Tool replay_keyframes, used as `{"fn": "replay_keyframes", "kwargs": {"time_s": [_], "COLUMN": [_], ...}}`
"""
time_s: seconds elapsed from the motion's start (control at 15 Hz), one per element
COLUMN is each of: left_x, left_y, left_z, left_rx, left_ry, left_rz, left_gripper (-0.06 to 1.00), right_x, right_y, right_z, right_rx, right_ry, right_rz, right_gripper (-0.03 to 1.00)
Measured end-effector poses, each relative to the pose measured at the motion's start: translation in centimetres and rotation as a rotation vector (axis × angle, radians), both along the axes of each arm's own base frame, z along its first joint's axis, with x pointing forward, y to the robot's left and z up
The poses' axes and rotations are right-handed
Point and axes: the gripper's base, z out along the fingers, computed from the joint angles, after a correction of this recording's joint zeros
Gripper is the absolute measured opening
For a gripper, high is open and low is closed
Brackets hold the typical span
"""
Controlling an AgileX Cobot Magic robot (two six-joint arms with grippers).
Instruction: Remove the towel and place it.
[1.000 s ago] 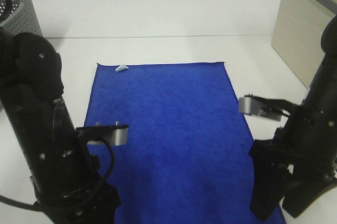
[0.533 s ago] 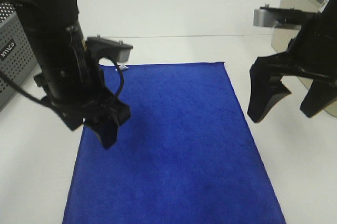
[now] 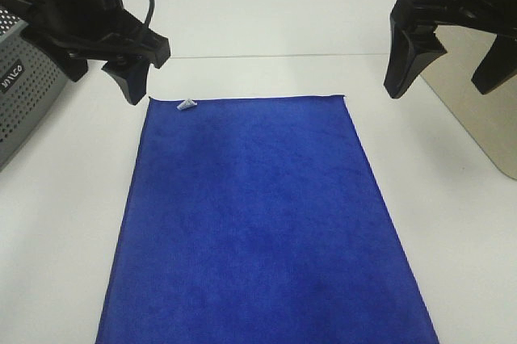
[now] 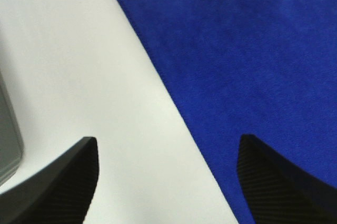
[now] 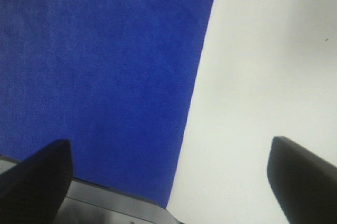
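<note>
The towel point(image 3: 254, 223) lies spread flat on the white table, a royal-blue rectangle with a small white tag point(image 3: 187, 104) at its far left corner. My left gripper point(image 3: 102, 77) hangs open above the table just off that corner, holding nothing. In the left wrist view the left gripper point(image 4: 168, 182) straddles the edge of the towel point(image 4: 237, 50). My right gripper point(image 3: 446, 77) stands wide open and empty, raised beyond the towel's far right corner. In the right wrist view the right gripper point(image 5: 171, 182) spans the side edge of the towel point(image 5: 105, 66).
A grey perforated basket point(image 3: 24, 90) stands at the left edge, and its corner point(image 4: 8, 145) shows in the left wrist view. A beige box point(image 3: 477, 110) sits at the far right. White tabletop point(image 3: 452, 223) flanks the towel on both sides.
Both arms have risen and pulled back from the towel's near end to its far corners. The right jaws have spread wider. The towel has stayed flat.
</note>
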Motion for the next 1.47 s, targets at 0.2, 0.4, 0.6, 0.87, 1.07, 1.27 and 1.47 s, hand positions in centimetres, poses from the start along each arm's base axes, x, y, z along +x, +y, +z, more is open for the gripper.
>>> {"fn": "replay_keyframes", "kwargs": {"time_s": [0.2, 0.4, 0.6, 0.87, 1.07, 1.27, 1.47], "left_x": [0.0, 2.1, 3.7, 6.2, 10.1, 14.1, 16.6], "left_y": [0.4, 5.0, 8.5, 10.2, 9.7, 9.2, 8.7], "left_z": [0.0, 0.0, -0.5, -2.4, -4.4, -7.2, -10.1], "left_rx": [0.011, -0.058, -0.134, -0.145, -0.139, -0.113, -0.101], "left_ry": [0.012, 0.026, 0.020, 0.009, -0.007, -0.015, 0.019], "left_rz": [0.031, 0.165, 0.260, 0.315, 0.306, 0.282, 0.280], "left_gripper": [0.69, 0.69, 0.69, 0.69, 0.69, 0.69, 0.69], "right_x": [1.4, 6.7, 9.9, 13.6, 15.3, 16.8, 18.7], "right_y": [-1.0, -3.8, -3.3, -2.6, -2.3, -2.2, -1.9], "right_z": [1.4, 2.3, 0.9, -3.5, -5.7, -7.1, -9.9], "right_rx": [-0.057, -0.026, 0.015, 0.032, 0.025, 0.022, 0.020], "right_ry": [-0.050, -0.108, -0.097, -0.023, -0.001, -0.008, -0.006], "right_rz": [-0.041, -0.131, -0.114, -0.101, -0.082, -0.052, -0.048], "right_gripper": [0.96, 0.96, 0.96, 0.96, 0.96, 0.96, 0.96]}}
